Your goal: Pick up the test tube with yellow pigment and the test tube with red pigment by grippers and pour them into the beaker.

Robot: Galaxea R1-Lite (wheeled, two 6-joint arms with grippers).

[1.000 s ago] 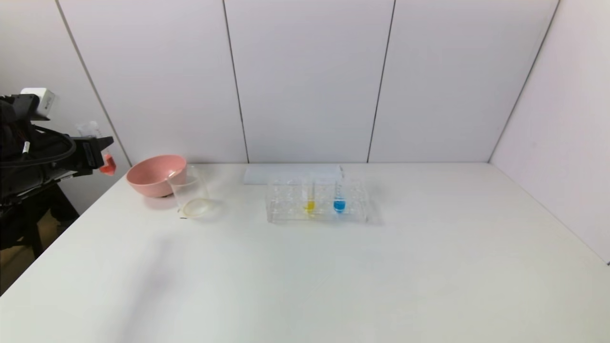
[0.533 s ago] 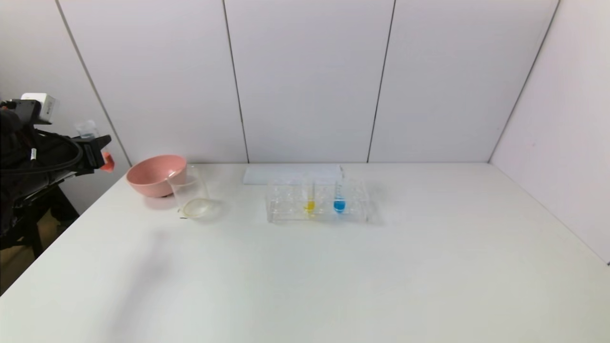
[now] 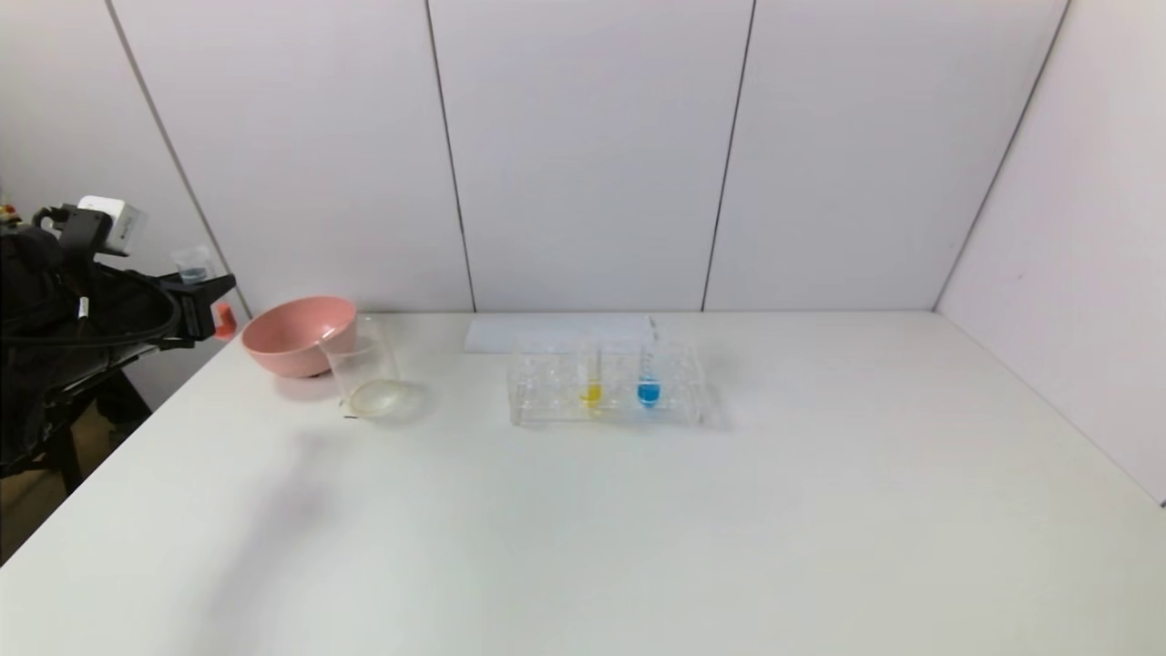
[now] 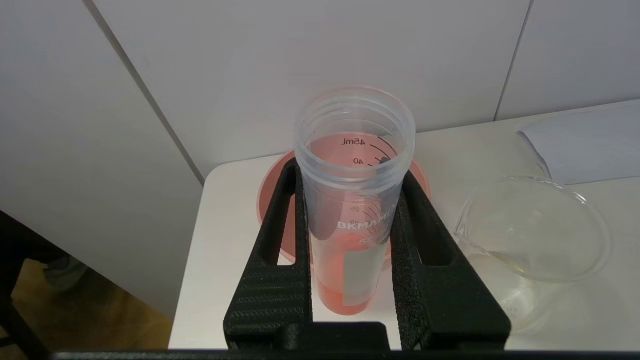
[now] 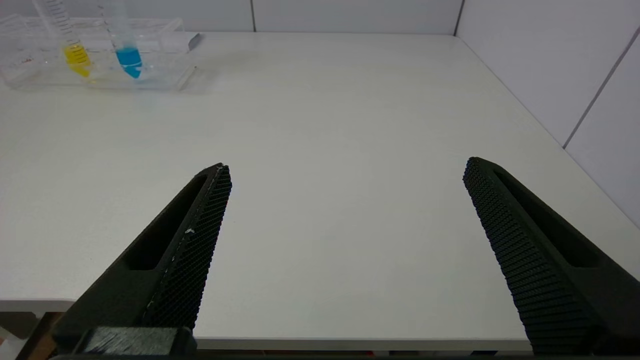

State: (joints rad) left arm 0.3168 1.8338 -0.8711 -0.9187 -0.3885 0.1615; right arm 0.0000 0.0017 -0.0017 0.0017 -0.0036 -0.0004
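My left gripper clamps the red tube beside the pink bowl, near the beaker. My right gripper gapes over the tabletop; the yellow tube stands racked.

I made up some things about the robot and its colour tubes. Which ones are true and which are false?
1. The left tool holds the red tube. True.
2. The yellow tube stands in the clear rack. True.
3. The blue tube lies flat on the table. False: it stands in the rack beside the yellow one.
4. The right tool grips the yellow tube. False: it is wide open over bare table and holds nothing.
5. The glass beaker stands next to the pink bowl. True.
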